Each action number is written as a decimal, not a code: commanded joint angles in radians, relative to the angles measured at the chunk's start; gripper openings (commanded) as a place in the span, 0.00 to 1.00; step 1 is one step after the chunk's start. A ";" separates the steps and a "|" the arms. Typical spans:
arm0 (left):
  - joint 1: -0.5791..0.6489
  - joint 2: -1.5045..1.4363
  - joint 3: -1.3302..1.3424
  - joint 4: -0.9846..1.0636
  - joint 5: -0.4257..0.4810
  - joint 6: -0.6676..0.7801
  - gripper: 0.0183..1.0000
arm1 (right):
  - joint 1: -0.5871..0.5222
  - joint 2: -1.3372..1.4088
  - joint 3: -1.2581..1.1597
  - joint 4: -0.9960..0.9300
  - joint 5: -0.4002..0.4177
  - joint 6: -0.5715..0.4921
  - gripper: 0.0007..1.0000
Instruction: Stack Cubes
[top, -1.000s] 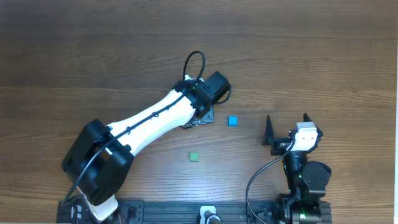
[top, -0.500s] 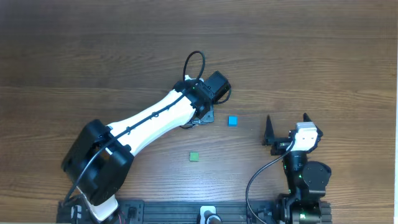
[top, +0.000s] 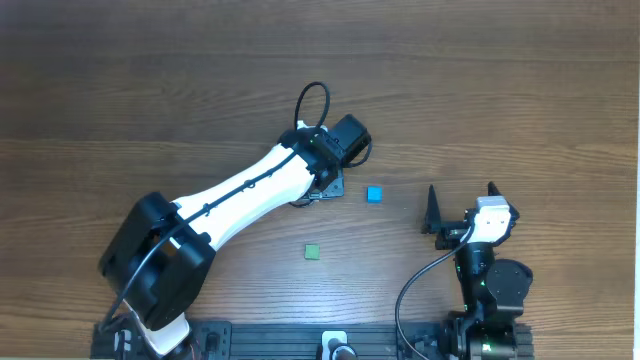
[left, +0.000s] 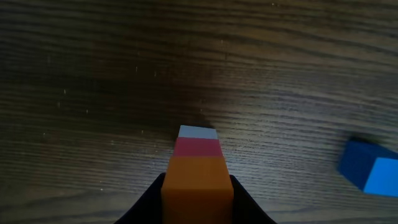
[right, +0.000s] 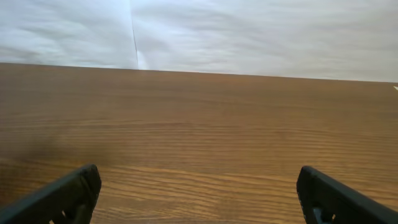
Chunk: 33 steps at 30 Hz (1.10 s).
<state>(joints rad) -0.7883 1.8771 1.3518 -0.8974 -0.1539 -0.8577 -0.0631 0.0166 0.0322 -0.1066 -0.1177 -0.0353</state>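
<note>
Snugly between left fingers (left: 149, 210), orange cube (left: 197, 183)

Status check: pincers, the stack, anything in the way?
Left pincer shut on orange cube, lined up over red cube and white cube. Right pincer open, idle. Blue cube, green cube loose, apart from the stack.

No legible text, labels or numbers seen.

An orange cube (left: 197, 180) stands on a red cube (left: 198, 147), and that seems to rest on a pale grey cube (left: 199, 132), all in one straight stack. A blue cube (left: 370, 174) lies near it. A green cube (top: 312, 252) lies well apart.
</note>
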 joint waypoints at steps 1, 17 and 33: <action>0.001 0.017 -0.006 -0.003 0.008 -0.015 0.29 | -0.003 -0.004 -0.008 0.002 0.006 -0.007 0.99; 0.003 0.014 -0.006 0.040 -0.009 -0.014 0.84 | -0.003 -0.004 -0.008 0.002 0.006 -0.007 0.99; 0.467 -0.333 -0.008 0.224 -0.078 0.130 1.00 | -0.003 -0.004 -0.008 0.002 0.006 -0.007 0.99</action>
<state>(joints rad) -0.3992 1.6890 1.3479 -0.6712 -0.1844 -0.7959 -0.0631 0.0166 0.0322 -0.1062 -0.1177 -0.0349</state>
